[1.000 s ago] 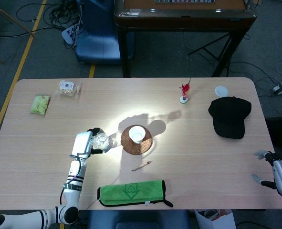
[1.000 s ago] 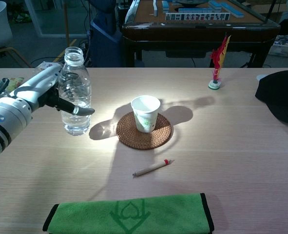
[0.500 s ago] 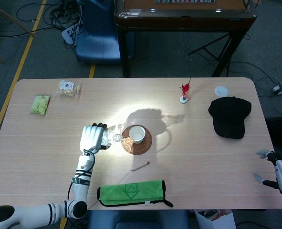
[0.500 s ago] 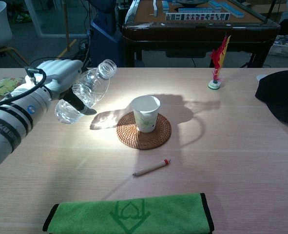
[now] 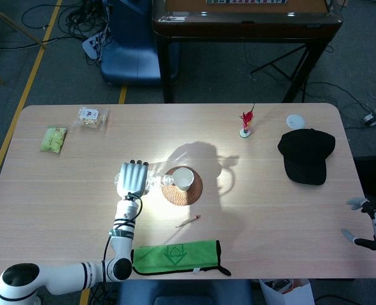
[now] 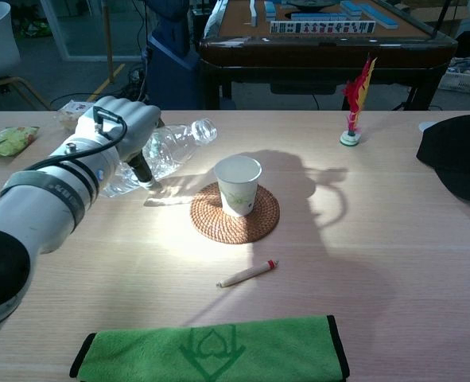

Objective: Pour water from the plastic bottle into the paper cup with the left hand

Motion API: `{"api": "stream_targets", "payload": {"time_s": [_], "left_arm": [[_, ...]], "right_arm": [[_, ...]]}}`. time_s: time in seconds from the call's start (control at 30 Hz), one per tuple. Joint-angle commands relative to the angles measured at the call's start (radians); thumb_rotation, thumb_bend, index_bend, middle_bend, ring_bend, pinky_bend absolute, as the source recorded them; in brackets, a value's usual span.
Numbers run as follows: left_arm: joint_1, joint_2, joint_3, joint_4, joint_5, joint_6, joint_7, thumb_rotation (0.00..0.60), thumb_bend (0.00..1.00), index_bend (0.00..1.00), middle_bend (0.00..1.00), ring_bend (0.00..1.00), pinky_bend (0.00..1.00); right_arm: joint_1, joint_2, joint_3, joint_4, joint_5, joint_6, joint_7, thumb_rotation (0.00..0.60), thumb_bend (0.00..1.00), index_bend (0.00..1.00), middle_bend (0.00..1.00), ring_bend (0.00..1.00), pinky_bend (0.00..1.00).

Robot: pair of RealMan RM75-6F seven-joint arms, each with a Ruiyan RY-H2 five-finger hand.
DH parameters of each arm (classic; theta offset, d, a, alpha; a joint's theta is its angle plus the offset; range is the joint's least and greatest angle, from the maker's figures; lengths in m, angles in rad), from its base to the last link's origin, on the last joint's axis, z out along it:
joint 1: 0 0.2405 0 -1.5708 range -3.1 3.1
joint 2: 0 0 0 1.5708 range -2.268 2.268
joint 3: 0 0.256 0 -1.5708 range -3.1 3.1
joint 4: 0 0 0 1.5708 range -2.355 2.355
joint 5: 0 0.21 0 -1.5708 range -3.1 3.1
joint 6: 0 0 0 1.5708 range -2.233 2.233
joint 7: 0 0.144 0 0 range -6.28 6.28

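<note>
My left hand [image 6: 123, 127] [image 5: 131, 178] grips a clear plastic bottle [image 6: 171, 147] [image 5: 156, 183], which is tilted nearly level above the table, its open neck pointing right toward the paper cup. The white paper cup [image 6: 238, 185] [image 5: 183, 178] stands upright on a round woven coaster [image 6: 235, 213] [image 5: 182, 186]. The bottle's mouth is just left of the cup's rim and a little above it. I see no water stream. My right hand [image 5: 369, 223] hangs at the table's far right edge, fingers apart, holding nothing.
A pencil-like stick [image 6: 249, 274] lies in front of the coaster. A folded green cloth [image 6: 211, 350] is at the near edge. A red feathered shuttlecock [image 6: 354, 107], a black cap [image 5: 306, 155], a small white lid [image 5: 295, 121] and two snack packets [image 5: 55, 138] [image 5: 91, 117] sit farther out.
My left hand lowered the upright bottle a little, carried it right toward the cup and tipped it from upright to almost level. My right hand barely shifted.
</note>
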Motion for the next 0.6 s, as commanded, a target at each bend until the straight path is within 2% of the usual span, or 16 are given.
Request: {"api": "stream_targets", "payload": {"time_s": [0.03, 0.33, 0.6], "left_arm": [[-0.027, -0.021, -0.005, 0.032, -0.019, 0.004, 0.037, 0.600, 0.07, 0.75, 0.72, 0.61, 0.62], [-0.083, -0.076, -0.005, 0.133, -0.067, 0.022, 0.151, 0.600, 0.08, 0.75, 0.73, 0.62, 0.62], [-0.130, -0.119, -0.028, 0.205, -0.093, 0.041, 0.218, 0.600, 0.07, 0.76, 0.76, 0.63, 0.63]], "right_arm": [[-0.001, 0.005, 0.002, 0.001, 0.002, 0.000, 0.011, 0.600, 0.00, 0.37, 0.42, 0.40, 0.45], [-0.005, 0.020, 0.005, 0.005, 0.005, 0.003, 0.052, 0.600, 0.00, 0.37, 0.42, 0.40, 0.45], [-0.007, 0.029, 0.008, 0.010, 0.007, 0.003, 0.080, 0.600, 0.00, 0.37, 0.42, 0.40, 0.45]]}}
